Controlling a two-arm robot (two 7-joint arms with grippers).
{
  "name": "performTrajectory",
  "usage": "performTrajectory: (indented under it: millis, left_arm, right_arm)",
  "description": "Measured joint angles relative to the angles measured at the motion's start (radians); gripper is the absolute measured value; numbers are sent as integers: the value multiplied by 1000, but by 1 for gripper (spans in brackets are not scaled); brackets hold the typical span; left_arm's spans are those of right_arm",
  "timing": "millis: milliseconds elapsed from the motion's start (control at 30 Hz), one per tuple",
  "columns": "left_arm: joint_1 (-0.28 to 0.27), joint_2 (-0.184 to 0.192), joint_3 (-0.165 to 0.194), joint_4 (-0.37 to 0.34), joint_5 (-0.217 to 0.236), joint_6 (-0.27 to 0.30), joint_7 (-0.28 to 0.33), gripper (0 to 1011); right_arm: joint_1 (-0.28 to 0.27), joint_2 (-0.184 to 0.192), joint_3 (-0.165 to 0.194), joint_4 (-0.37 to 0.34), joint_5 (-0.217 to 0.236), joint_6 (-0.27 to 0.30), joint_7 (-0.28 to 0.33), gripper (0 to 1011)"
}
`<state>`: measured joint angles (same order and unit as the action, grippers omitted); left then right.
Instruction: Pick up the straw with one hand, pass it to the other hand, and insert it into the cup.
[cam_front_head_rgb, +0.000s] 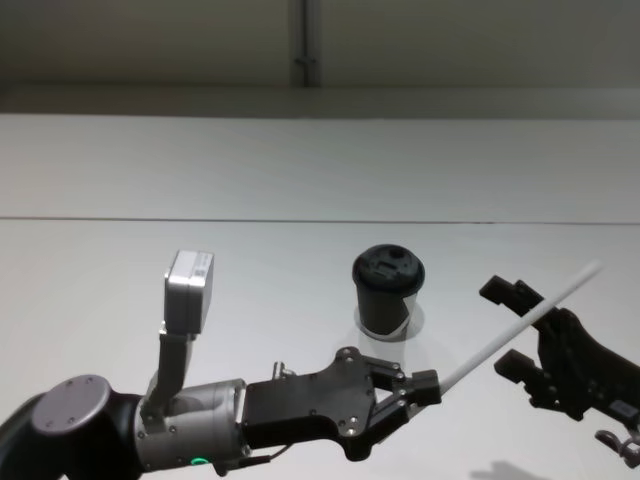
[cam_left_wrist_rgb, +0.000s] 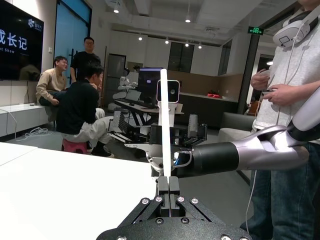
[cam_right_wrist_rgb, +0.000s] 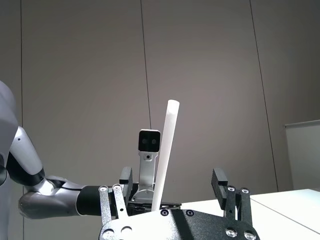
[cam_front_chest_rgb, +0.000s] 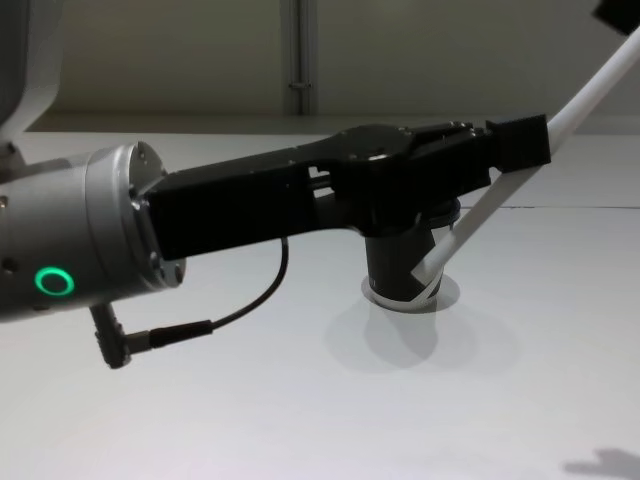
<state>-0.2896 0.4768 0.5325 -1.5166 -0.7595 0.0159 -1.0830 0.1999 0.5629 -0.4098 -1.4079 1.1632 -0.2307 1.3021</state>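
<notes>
Pickup done: straw (cam_front_head_rgb: 475, 358) pinched at near end by left gripper (cam_front_head_rgb: 425, 388); right gripper (cam_front_head_rgb: 515, 330) jaws spread around shaft, seemingly not touching. Handover and insertion into cup (cam_front_head_rgb: 388, 290) outstanding.

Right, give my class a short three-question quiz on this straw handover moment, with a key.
1. True or false: the straw is already in the cup.
2. Which is shut on the straw? A) left end effector B) right end effector C) both
3. Fill in: the right end effector's jaws stand ____ on either side of the straw.
Key: 1 false, it is held in the air; 2 A; 3 open.
</notes>
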Motion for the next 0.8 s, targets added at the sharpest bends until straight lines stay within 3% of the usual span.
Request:
performTrajectory:
  millis: [800]
  left_arm:
    - [0, 0, 0, 0, 0, 0, 0, 0]
  right_arm:
    - [38, -4, -47, 15, -9, 16, 29, 1001]
